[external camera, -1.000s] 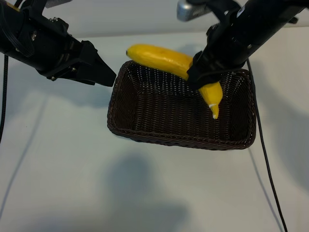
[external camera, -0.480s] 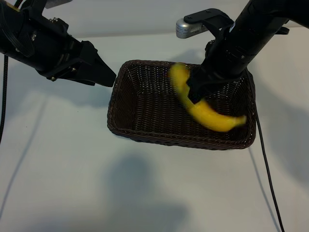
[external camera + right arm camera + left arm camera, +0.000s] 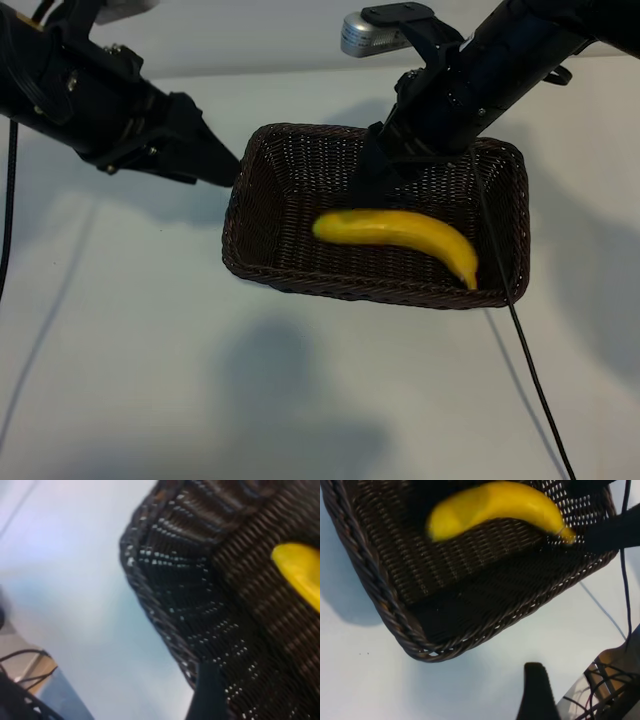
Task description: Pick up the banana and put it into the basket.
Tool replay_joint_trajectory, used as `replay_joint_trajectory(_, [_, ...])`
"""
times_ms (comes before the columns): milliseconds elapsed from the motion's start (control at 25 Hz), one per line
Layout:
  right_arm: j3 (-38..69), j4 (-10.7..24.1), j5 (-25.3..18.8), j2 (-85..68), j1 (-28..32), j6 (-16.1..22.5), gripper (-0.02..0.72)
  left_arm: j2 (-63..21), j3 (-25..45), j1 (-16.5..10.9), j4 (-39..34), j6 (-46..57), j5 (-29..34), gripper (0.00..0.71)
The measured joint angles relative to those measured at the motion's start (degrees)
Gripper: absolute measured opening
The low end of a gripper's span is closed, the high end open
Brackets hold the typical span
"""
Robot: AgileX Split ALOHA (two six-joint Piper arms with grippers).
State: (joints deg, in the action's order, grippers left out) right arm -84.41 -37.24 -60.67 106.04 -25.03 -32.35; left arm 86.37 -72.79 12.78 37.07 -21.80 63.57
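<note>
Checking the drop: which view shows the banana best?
Exterior view: the whole banana lies inside the basket, clear of the right gripper. Left wrist view shows most of it, blurred at one end; right wrist view shows only one end.

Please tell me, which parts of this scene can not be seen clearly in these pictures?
- Right pincer: exterior view, its tips merge with the dark basket.
- Left pincer: exterior view, seen side-on, gap hidden.
- Banana: right wrist view, cut off by the frame edge.
- Basket: left wrist view, its far part is cut off.
</note>
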Motion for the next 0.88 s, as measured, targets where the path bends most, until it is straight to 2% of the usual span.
replay_joint_trajectory(320, [0.00, -0.07, -3.95, -3.22, 0.00, -5.62, 0.550, 0.00, 2.13, 0.00, 0.00, -1.61, -1.56, 0.515])
replay_joint_trajectory(560, [0.00, 3.08, -6.15, -8.60, 1.07, -6.04, 0.550, 0.00, 2.13, 0.00, 0.00, -1.61, -2.29, 0.515])
replay_joint_trajectory(680, [0.13, 3.58, -7.47, -10.71, 2.51, -6.34, 0.550, 0.00, 2.18, 0.00, 0.05, -1.61, -2.35, 0.515])
replay_joint_trajectory(880, [6.04, 3.89, -7.22, -15.25, 3.20, -11.20, 0.550, 0.00, 2.18, 0.00, 0.22, -1.60, -2.66, 0.515])
